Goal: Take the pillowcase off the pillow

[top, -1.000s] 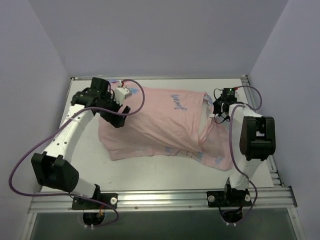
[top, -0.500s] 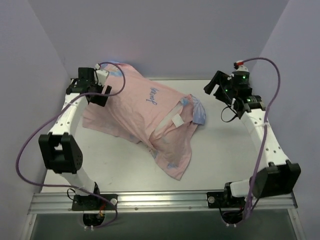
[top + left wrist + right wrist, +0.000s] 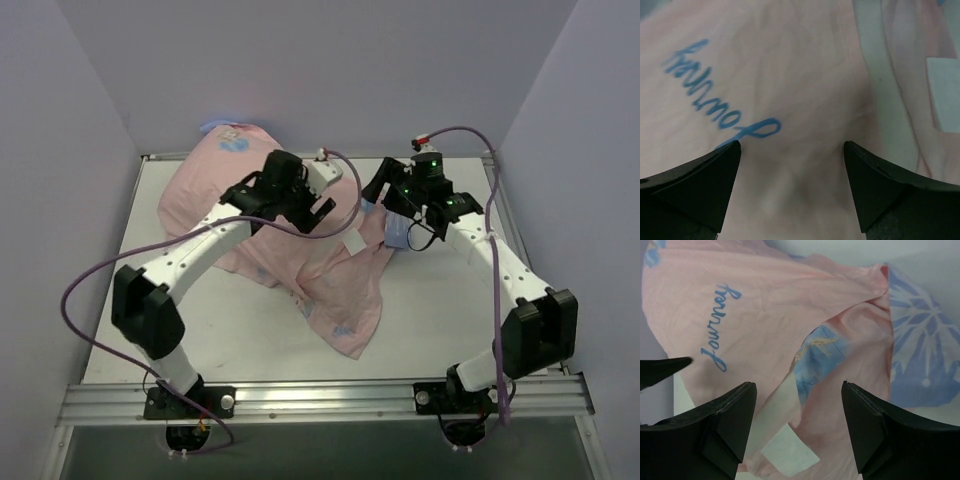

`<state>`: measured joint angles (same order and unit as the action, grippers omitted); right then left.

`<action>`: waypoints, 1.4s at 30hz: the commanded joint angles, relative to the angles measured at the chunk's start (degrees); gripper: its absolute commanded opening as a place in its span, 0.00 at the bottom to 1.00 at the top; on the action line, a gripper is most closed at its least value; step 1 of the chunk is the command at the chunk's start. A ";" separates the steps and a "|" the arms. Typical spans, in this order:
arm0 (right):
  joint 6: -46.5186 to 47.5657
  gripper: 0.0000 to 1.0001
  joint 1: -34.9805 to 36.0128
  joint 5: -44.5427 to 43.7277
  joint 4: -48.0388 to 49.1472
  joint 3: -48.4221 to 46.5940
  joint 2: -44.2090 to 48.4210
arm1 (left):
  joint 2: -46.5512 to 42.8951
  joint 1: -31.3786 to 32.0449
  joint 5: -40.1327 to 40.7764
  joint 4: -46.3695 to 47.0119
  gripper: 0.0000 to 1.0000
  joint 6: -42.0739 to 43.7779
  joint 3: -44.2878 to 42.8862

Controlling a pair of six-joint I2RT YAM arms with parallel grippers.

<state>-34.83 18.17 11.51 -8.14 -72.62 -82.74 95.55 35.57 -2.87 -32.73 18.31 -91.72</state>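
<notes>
The pink pillowcase [image 3: 250,190] lies slantwise from the back left corner towards the front middle, with the pillow inside it. Its open end shows a blue printed fold [image 3: 398,228] and a pale strip of pillow [image 3: 325,258] with a white label [image 3: 355,243]. My left gripper [image 3: 295,218] hovers open over the pink cloth beside the blue script [image 3: 715,95], nothing between its fingers. My right gripper [image 3: 385,200] is open above the open end. Its view shows the script side [image 3: 740,300], the blue fold [image 3: 925,355] and the pillow strip [image 3: 782,402].
A loose flap of the pillowcase [image 3: 345,315] trails towards the table's front. The back left corner of the cloth bulges against the rear wall [image 3: 230,135]. Bare table [image 3: 470,320] lies at the right and along the front rail [image 3: 320,395].
The right gripper opened and came in over the open end. The left arm swung from the back left corner to the middle of the pillowcase. The bundle shifted left and turned slantwise.
</notes>
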 commanded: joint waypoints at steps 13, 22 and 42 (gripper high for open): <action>-2.35 0.38 2.22 0.00 7.53 7.83 -9.99 | 14.23 0.47 8.15 6.10 0.33 -5.38 -1.27; 5.73 0.00 -9.28 -1.84 2.60 15.11 -6.51 | 9.49 -7.25 10.69 4.25 0.02 -5.74 -0.30; -3.66 0.00 3.35 9.59 19.92 21.55 -7.62 | -6.53 1.50 -7.40 -13.58 0.94 5.96 -6.78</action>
<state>-35.75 20.16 20.16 9.69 -49.98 -92.60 86.91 30.46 -8.93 -41.58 23.42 -89.56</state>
